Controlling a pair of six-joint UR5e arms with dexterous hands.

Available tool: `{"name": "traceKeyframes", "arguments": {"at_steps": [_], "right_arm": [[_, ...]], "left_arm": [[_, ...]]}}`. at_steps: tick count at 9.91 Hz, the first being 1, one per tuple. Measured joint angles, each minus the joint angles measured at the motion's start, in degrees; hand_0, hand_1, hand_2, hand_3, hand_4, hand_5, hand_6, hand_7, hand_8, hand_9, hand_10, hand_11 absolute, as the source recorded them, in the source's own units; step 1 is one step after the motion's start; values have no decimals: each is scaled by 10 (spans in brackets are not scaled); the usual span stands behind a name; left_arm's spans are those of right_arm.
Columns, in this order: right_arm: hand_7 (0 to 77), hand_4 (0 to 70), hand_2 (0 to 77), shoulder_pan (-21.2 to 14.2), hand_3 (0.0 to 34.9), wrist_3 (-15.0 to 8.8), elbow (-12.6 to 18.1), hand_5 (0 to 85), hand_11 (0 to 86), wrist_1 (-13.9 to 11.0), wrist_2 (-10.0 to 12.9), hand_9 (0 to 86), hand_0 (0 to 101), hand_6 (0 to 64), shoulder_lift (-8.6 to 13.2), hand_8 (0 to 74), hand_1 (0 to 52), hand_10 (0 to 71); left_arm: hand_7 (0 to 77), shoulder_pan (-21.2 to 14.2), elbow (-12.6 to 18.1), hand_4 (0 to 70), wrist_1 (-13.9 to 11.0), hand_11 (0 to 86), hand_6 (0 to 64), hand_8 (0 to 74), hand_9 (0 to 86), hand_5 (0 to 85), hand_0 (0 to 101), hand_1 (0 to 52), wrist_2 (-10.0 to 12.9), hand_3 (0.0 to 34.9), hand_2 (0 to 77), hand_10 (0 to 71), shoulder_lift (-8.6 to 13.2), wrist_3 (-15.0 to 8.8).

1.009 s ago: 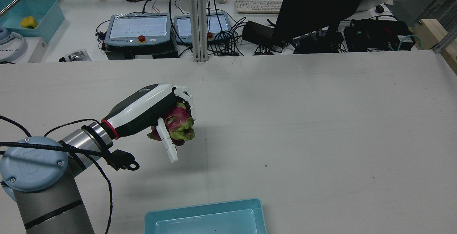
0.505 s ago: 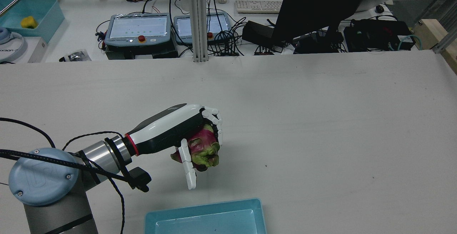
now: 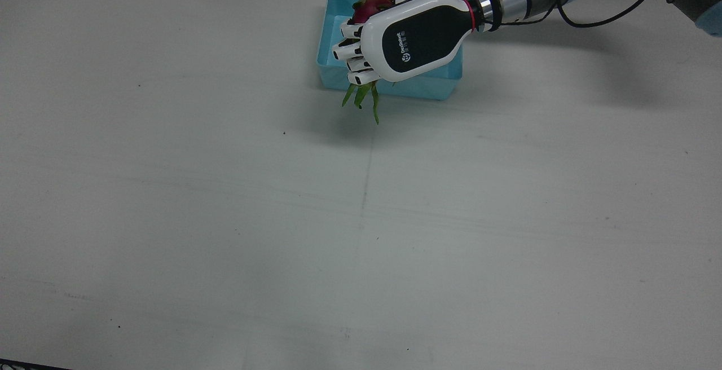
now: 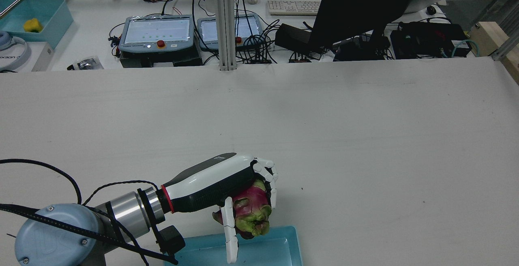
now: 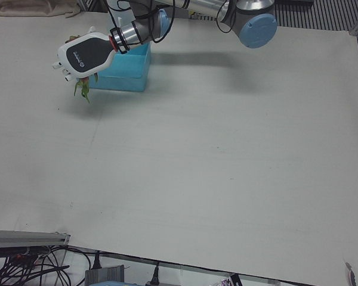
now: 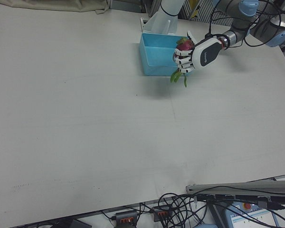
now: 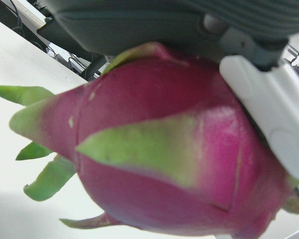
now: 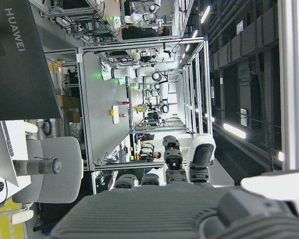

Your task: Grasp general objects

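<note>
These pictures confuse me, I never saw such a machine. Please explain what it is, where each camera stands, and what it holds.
It is a robot arm ending in a white and black robot hand, the left one. Its fingers are closed on a pink and green dragon fruit, held in the air over the edge of a blue tray on a white table. One camera looks from behind the robot, three look from the opposite side, and one on the robot hand shows the fruit very close. The right hand's camera looks out at a workshop hall; the hand itself barely shows.
</note>
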Motion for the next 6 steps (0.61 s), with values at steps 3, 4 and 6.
{"name": "traceKeyframes", "arguments": {"at_steps": [3, 4, 6], "right_arm": [[0, 0, 16, 0, 0, 0, 0, 742, 11, 0, 0, 16, 1, 0, 0, 0, 60, 0], [0, 0, 16, 0, 0, 0, 0, 742, 11, 0, 0, 16, 1, 0, 0, 0, 60, 0], [0, 0, 16, 0, 0, 0, 0, 742, 11, 0, 0, 11, 1, 0, 0, 0, 60, 0]], "left_arm": [[627, 35, -20, 567, 16, 475, 289, 458, 480, 300, 697, 0, 2, 0, 16, 142, -1, 0], [633, 45, -24, 584, 21, 458, 284, 453, 485, 289, 651, 0, 4, 0, 16, 142, -1, 0], [633, 58, -29, 595, 26, 458, 278, 447, 485, 278, 658, 0, 8, 0, 16, 142, 0, 0]]}}
